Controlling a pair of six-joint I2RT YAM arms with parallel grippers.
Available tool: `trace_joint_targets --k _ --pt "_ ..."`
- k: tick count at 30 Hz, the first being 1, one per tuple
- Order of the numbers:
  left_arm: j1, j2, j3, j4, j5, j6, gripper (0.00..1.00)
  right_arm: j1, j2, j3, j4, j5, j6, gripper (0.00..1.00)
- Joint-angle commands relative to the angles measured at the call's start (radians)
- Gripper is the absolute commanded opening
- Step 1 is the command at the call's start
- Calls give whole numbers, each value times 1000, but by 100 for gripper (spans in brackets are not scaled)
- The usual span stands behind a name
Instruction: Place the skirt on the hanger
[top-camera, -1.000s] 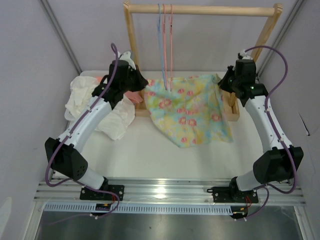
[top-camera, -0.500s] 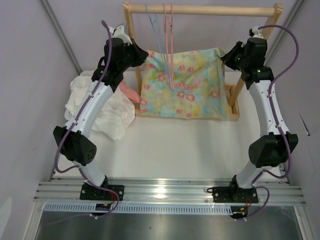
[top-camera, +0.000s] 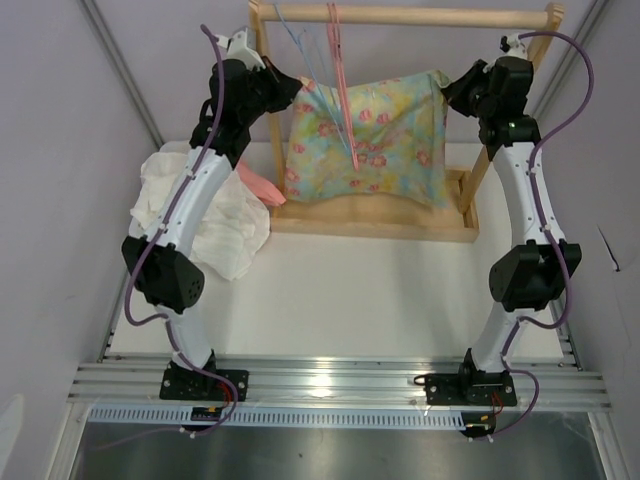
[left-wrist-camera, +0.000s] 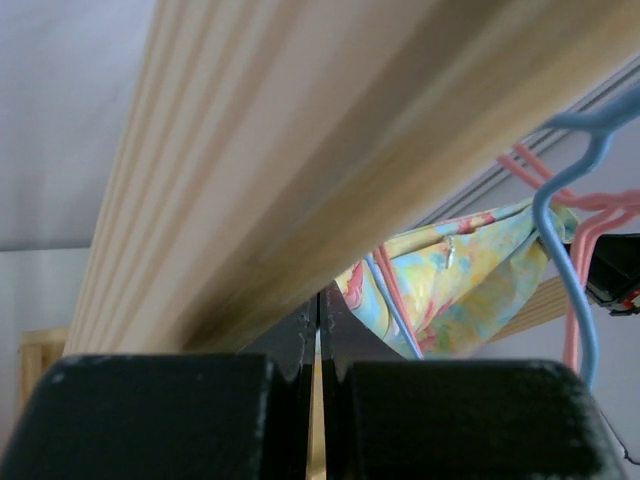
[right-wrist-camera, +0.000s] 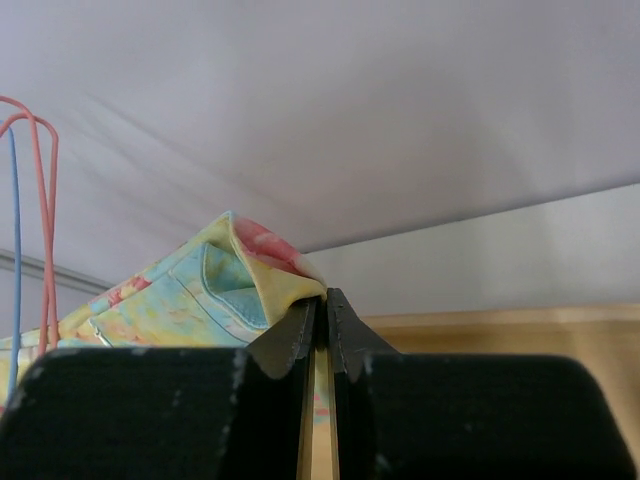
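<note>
The skirt (top-camera: 365, 140) hangs in the air over the far edge of the table (top-camera: 350, 290), under the top bar of the wooden rack (top-camera: 400, 16). It is spread flat because the left gripper (top-camera: 292, 95) and the right gripper (right-wrist-camera: 322, 300) each pinch an upper corner. Stretched so, its upper edge meets the hanger (left-wrist-camera: 595, 125) on the bar, probably for threading it on
</note>
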Motion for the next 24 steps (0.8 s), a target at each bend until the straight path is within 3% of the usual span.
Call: trace_joint_targets --k 1,3,6,7,9,12,15,24 --pt "22 55 147 50 14 -4 0 -17 19 78 44 22 9 0" --pt "22 73 165 21 11 -2 0 -17 -14 35 59 29 11 0" --pt "21 29 77 -4 11 -4 0 -17 -76 -95 73 42 9 0" --pt "19 1 -66 7 8 -2 0 -17 -94 -175 72 44 6 0" --pt "18 -60 -170 37 -15 -12 0 -17 -137 -273 72 47 9 0" --pt "15 -189 -474 63 -30 -38 0 -13 -244 -509 102 45 9 0" --pt "-2 -298 -671 48 -61 -44 0 -10 -356 -713 92 67 21 0" --pt "-111 -425 -895 -108 -139 -45 0 33 -579 -1072 -25 145 97 0"
